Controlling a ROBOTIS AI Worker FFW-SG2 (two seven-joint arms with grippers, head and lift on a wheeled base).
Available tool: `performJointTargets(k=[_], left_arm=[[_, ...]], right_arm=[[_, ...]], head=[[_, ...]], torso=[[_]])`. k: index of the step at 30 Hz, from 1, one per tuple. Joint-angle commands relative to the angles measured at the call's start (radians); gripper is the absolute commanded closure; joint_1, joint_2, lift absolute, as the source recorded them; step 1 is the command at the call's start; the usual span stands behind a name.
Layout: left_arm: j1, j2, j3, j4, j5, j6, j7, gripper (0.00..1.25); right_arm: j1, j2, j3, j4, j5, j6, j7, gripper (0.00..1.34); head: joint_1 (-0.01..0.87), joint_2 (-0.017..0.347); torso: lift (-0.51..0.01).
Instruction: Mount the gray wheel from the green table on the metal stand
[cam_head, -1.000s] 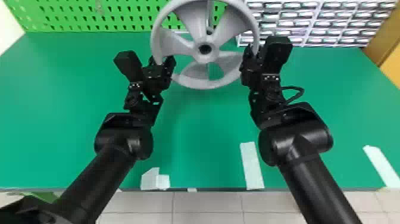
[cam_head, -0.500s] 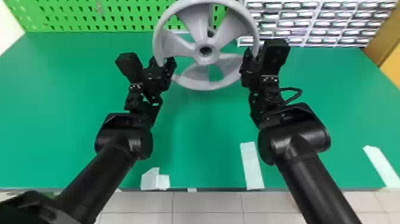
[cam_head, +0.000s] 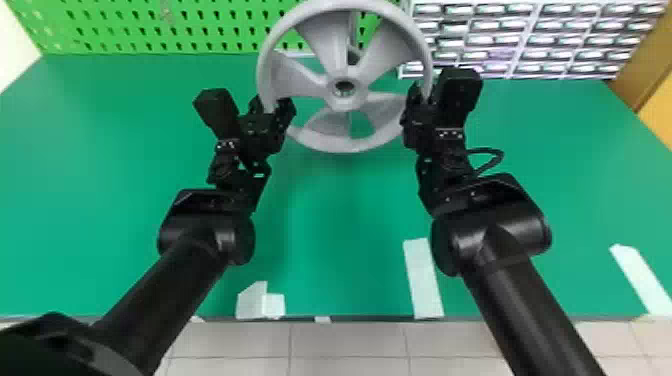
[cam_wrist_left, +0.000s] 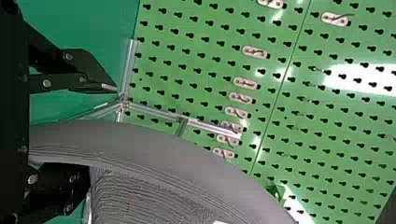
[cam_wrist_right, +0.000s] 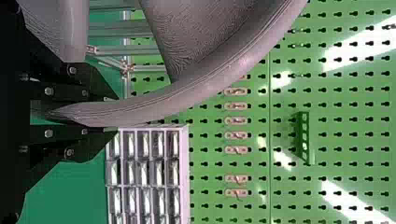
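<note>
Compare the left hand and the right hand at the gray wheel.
The left hand has its fingers slightly apart, while the right hand is closed on the rim of the gray wheel. A gap shows between the rim and one left-hand finger; the right hand's fingers lie against it. Both are black, at opposite sides of the wheel.

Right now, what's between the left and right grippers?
The gray wheel: head view shows it spanning from the left gripper to the right gripper, its rim between each one's fingers.
</note>
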Motion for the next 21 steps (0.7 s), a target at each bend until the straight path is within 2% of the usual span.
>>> performJointTargets(k=[1, 21], left_arm=[[-0.011, -0.001, -0.002, 0.011, 0.0, 0.0, -0.001, 0.83], [-0.047, -0.006, 0.015, 0.071, -0.011, 0.0, -0.006, 0.83]], right_arm=[[-0.005, 0.003, -0.002, 0.005, 0.002, 0.0, 0.0, 1.13], [-0.049, 0.009, -0.014, 0.057, 0.01, 0.0, 0.0, 1.13]], head=[[0.868, 0.052], [0.868, 0.052]], torso=[[-0.093], [-0.093]])
